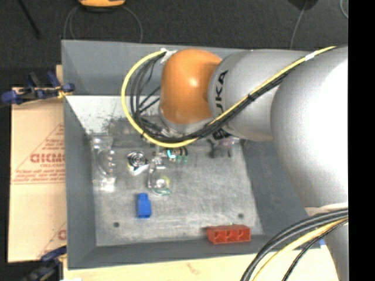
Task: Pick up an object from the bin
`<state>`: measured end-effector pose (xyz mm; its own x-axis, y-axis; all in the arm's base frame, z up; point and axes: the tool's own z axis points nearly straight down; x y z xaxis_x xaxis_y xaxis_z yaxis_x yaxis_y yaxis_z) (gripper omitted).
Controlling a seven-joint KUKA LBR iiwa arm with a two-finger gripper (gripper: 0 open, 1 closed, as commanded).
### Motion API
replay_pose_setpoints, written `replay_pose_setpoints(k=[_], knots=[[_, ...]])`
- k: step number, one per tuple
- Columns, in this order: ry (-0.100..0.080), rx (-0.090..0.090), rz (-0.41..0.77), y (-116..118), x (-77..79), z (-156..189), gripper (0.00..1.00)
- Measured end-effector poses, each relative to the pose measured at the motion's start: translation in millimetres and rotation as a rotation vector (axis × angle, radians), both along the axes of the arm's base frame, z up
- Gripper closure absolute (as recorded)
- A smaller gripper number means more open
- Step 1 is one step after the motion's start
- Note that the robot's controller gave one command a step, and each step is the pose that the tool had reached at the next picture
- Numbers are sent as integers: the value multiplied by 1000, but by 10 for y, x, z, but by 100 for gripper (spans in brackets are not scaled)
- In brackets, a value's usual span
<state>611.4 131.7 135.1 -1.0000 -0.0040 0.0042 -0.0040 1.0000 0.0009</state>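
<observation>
Hanging under the arm's orange cover, the gripper sits over the middle of the grey bin; whether it is open or closed cannot be told. Just left of it lies a shiny metallic piece, with a clear round piece just nearer. A blue block lies nearer still, and a red brick is at the near right.

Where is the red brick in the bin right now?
In the camera view the red brick lies at the lower right corner of the bin floor, along the near wall, well apart from the small blue block to its left.
</observation>
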Motion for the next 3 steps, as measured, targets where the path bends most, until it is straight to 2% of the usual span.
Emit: replay_pose_setpoints(k=[1, 2, 3], knots=[[-17, 4, -40, -367, -287, -627, 0], [-26, 5, -40, -356, -251, -577, 100], [-18, 0, -7, -367, -47, 1374, 100]])
